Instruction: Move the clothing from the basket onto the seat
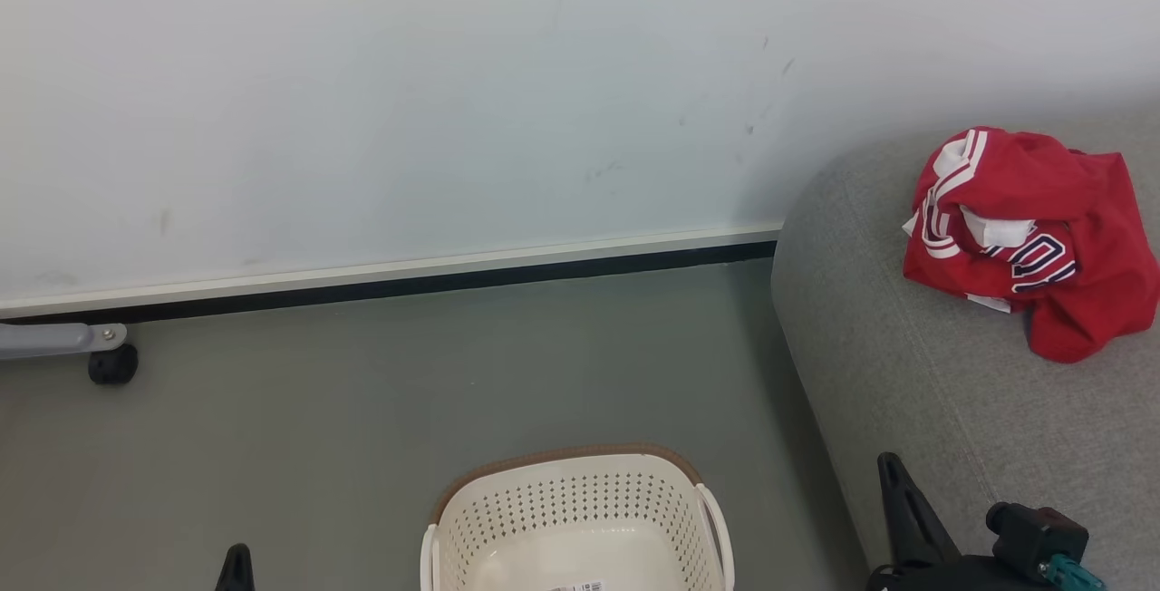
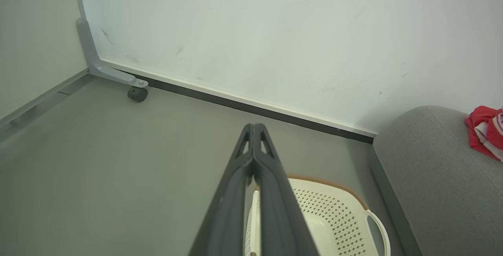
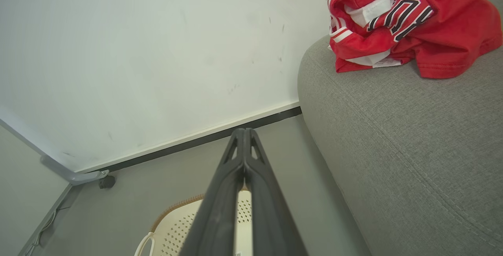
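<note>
With both pairs of fingers pressed flat together, I have hold of nothing in either claw. My left claw [image 2: 254, 128] points out over the grey floor [image 2: 98, 161], its two dark fingers meeting along their length right up to the tips. My right claw [image 3: 244, 130] is closed just the same, tip against tip. The basket [image 1: 580, 500] stands on the floor between my two claws, below their tips, and its pale perforated wall and white bottom show from above. The seat [image 1: 952, 410] lies to the right of my right claw, close beside it. The clothing [image 1: 1024, 237] rests crumpled on that seat, well ahead of my right claw and up to its right, near the seat's rounded corner by the white wall [image 1: 453, 101]. Dark numerals show among the red folds. Far off to the left of my left claw, a black caster [image 1: 112, 364] sits at the foot of the wall.
</note>
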{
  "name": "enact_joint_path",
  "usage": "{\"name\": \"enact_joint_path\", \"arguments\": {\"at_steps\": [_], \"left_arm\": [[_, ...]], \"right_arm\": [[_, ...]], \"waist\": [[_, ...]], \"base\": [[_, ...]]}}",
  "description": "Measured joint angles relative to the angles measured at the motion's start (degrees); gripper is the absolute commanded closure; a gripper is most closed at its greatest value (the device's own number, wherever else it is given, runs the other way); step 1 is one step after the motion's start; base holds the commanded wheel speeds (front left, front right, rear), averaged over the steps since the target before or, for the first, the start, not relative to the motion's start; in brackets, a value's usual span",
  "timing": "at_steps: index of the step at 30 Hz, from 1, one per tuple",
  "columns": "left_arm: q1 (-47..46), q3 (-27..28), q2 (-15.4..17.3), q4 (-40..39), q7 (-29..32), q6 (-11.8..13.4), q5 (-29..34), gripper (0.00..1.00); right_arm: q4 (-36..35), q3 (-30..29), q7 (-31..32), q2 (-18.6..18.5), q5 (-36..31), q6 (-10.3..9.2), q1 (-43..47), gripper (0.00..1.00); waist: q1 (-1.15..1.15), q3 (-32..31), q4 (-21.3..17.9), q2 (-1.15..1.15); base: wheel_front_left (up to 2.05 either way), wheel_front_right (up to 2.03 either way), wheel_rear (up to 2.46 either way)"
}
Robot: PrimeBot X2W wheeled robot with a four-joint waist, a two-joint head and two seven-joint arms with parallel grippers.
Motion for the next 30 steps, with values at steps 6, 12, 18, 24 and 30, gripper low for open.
{"name": "enact_joint_path", "arguments": {"at_steps": [6,12,18,24,30], "left_arm": [[-0.8,0.6,-0.4,0.8,1.3,-0.9,-4.7,1.0],[-2.1,1.2,-1.0,1.4,2.7,-1.6,-9.0,1.0],[-3.0,2.0,-1.5,2.0,3.9,-2.5,-13.1,1.0],[-4.1,2.5,-1.8,2.8,5.2,-3.5,-17.8,1.0],[-5.3,3.1,-2.2,3.3,6.4,-4.5,-22.5,1.0]], "right_arm": [[0.2,-1.9,1.4,0.6,4.7,0.94,-0.1,1.0],[0.4,-3.8,2.7,1.0,9.1,1.76,-0.1,1.0],[0.7,-5.7,4.0,1.5,13.5,2.52,-0.2,1.0],[1.0,-7.5,5.3,1.9,17.8,3.47,-0.4,1.0],[1.5,-9.4,6.5,2.6,22.4,4.31,-0.9,1.0]], "waist": [[0.0,0.1,0.2,0.0],[0.0,0.1,0.4,0.0],[0.0,0.2,0.6,0.0],[0.0,0.3,0.8,0.0],[0.0,0.4,1.0,0.0]], "base": [[0.0,0.0,0.0],[0.0,0.0,0.0],[0.0,0.0,0.0],[0.0,0.0,0.0],[0.0,0.0,0.0]]}}
